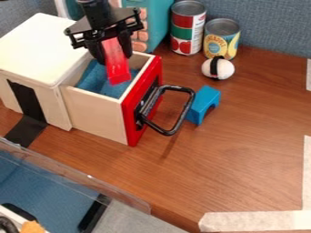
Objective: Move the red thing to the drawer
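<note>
1 red block (118, 72) is pinched in the claw (114, 58), open just its width, above the pulled-out drawer (96, 113), likely for lowering inside.

The tool (114, 55) partly hides the red block (118, 72), and the top edge crops the teal box (159, 19).

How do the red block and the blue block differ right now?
Colour/shape: red block is a straight bar; blue block has an arch-like notch.
Support: red is held in the gripper at the open drawer; blue sits on the table.
Shared: each is one plain colour.
</note>
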Action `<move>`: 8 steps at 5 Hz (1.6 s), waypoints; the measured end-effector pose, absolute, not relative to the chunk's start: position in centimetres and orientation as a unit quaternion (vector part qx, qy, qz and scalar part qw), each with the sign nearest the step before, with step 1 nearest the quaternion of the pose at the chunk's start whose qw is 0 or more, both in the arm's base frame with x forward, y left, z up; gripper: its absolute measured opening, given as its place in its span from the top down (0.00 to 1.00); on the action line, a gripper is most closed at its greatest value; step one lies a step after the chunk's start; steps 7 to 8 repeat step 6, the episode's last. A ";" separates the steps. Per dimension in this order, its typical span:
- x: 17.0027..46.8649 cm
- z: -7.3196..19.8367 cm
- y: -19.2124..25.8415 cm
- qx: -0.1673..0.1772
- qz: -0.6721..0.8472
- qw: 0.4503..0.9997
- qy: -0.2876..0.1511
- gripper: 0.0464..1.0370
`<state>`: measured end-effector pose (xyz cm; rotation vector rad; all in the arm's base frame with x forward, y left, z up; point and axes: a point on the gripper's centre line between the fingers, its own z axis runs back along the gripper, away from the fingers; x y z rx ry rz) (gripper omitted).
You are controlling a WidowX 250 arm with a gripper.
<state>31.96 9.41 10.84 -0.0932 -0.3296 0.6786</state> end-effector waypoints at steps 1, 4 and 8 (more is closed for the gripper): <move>31.8 10.8 9.5 -0.042 0.338 0.927 -0.157 0.48; 30.5 10.5 9.6 -0.012 0.330 0.939 -0.096 0.40; 30.6 10.6 8.9 0.005 0.297 0.950 -0.092 0.03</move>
